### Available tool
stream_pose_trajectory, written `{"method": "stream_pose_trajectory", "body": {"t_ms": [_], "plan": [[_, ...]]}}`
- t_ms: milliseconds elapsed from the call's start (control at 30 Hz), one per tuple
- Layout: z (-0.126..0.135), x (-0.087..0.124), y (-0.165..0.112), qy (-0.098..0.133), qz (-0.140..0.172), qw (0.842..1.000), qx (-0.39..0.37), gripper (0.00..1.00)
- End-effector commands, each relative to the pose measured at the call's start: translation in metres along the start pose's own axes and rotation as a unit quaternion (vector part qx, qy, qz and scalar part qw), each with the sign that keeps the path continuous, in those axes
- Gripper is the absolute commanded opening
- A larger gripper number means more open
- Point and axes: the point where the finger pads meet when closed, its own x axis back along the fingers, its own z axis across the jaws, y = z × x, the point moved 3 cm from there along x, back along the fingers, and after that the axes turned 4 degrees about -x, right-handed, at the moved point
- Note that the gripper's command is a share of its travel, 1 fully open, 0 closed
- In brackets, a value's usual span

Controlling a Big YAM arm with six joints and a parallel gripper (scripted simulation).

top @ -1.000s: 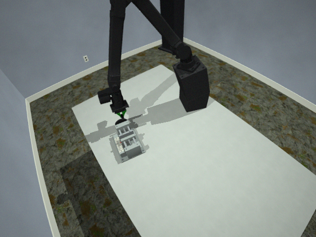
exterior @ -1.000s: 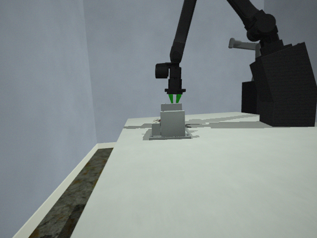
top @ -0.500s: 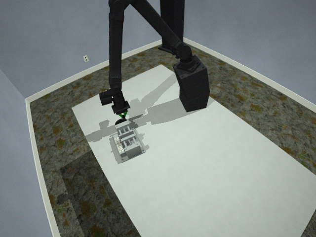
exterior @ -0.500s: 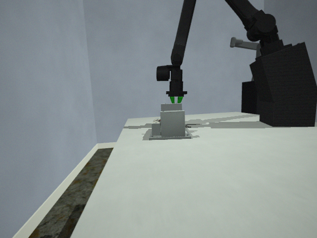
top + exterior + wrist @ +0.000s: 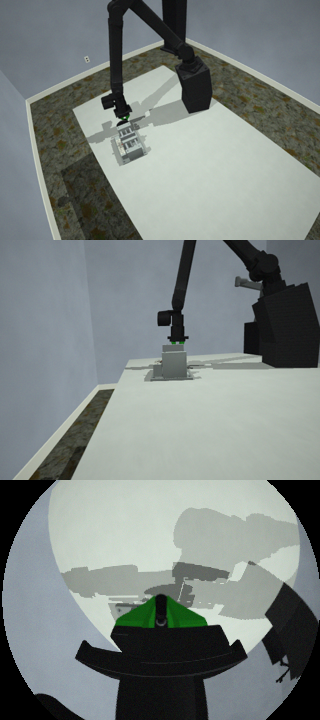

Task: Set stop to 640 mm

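Mostly, the detail that matters is too small to read. The stop fixture [image 5: 130, 144], a grey block assembly on a thin base plate, sits on the white counter [image 5: 206, 167] near its far-left corner, well apart from the black pedestal [image 5: 199, 90] that carries the arm. Along the fixture's left side runs a strip with pale and reddish marks, probably the scale [image 5: 119, 148], but no figure on it can be made out, so the stop's setting cannot be told.

At the fixture's far end, toward the pedestal side, a dark rounded shape is the handwheel [image 5: 120, 123]; only its upper edge shows in the top view, the rest covered by the end effector [image 5: 125, 118] directly above it. The green fingertips [image 5: 126, 118] converge on it to a narrow point, and the end effector is clamped on the handwheel.

From the exterior view the handwheel is hidden entirely behind the fixture's tall grey block [image 5: 174, 364]; only the green tips [image 5: 173, 342] peek out just above the block's top edge, under the end effector [image 5: 177, 342].

The wrist view is filled low down by the end effector's black body, with the green fingers meeting around a thin dark upright part at centre; beyond lie grey shadows on the counter, and part of the fixture itself shows just left of and behind the fingers.
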Motion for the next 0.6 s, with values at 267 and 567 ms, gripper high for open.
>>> {"method": "stream_pose_trajectory", "body": {"t_ms": [267, 567], "plan": [[0.015, -0.029, 0.004, -0.018, -0.004, 1.000, -0.005, 0.06], [0.029, -0.028, -0.001, -0.017, -0.003, 1.000, -0.004, 0.06]]}}
